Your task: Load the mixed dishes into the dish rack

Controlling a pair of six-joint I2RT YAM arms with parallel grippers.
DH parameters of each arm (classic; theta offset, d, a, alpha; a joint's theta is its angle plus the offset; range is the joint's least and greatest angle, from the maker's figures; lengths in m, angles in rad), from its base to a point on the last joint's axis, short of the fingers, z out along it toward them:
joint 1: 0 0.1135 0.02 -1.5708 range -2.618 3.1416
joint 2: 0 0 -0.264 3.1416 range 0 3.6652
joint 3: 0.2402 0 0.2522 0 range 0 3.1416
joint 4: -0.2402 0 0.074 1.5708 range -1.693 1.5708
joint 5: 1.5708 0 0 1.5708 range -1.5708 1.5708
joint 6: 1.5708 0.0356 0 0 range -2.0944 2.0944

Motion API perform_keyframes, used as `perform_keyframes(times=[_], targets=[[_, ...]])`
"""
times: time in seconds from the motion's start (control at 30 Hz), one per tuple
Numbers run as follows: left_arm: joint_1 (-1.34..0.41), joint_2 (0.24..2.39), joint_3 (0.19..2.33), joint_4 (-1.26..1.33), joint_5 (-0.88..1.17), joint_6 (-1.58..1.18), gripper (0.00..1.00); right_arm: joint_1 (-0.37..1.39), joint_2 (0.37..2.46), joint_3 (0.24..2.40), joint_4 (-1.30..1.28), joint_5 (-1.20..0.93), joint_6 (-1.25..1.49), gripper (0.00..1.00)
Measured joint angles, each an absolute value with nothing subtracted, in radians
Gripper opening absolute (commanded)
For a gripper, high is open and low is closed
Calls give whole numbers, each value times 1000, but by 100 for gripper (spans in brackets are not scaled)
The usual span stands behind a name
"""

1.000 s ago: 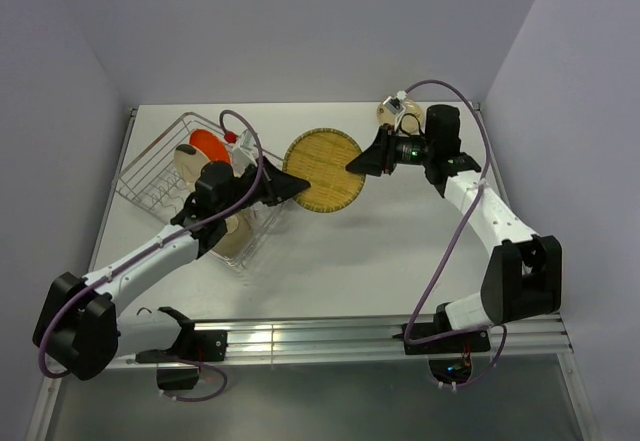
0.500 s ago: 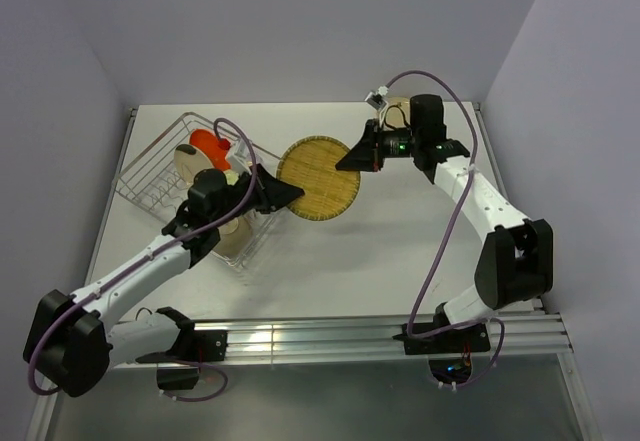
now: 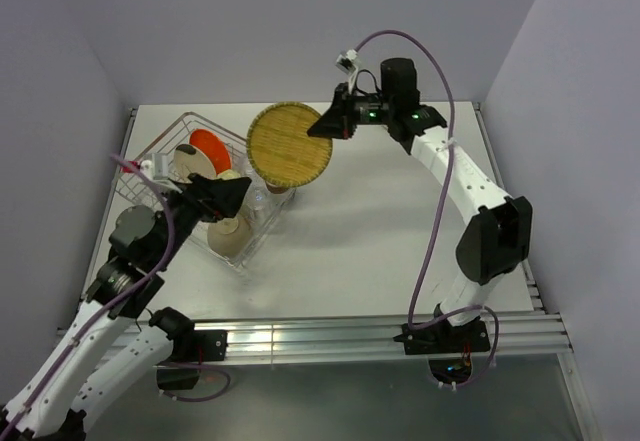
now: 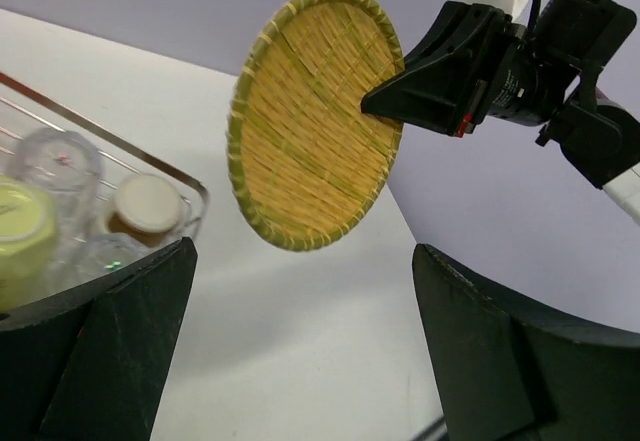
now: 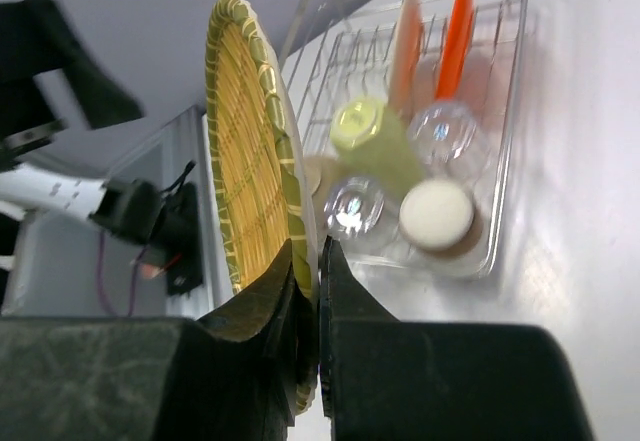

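tan woven-look plate (image 4: 315, 116) — face-on left wrist, edge-on right

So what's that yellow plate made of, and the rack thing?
The woven plate looks like split bamboo or straw, or plastic moulded to imitate it: yellow-tan strips with a greenish braided rim, matte. The dish rack looks like thin shiny metal wire, silver with gaps between bars.
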State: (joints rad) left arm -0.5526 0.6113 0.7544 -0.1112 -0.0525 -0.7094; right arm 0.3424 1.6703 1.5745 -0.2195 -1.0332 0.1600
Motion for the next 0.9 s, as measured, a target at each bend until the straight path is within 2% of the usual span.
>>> perform_keyframes(times=[0.1, 0.37, 0.57, 0.9], targets=[[-551, 544, 783, -196, -126, -680, 96, 418, 1746, 1704, -251, -927, 154, 0], [-550, 514, 863, -369, -224, -620, 96, 738, 1963, 2009, -300, -439, 146, 0], [-550, 463, 912, -423, -270, -590, 96, 899, 2159, 2223, -265, -150, 85, 0], [-550, 373, 926, -499, -349, -586, 99, 1011, 2361, 2266, -48, 186, -137, 0]])
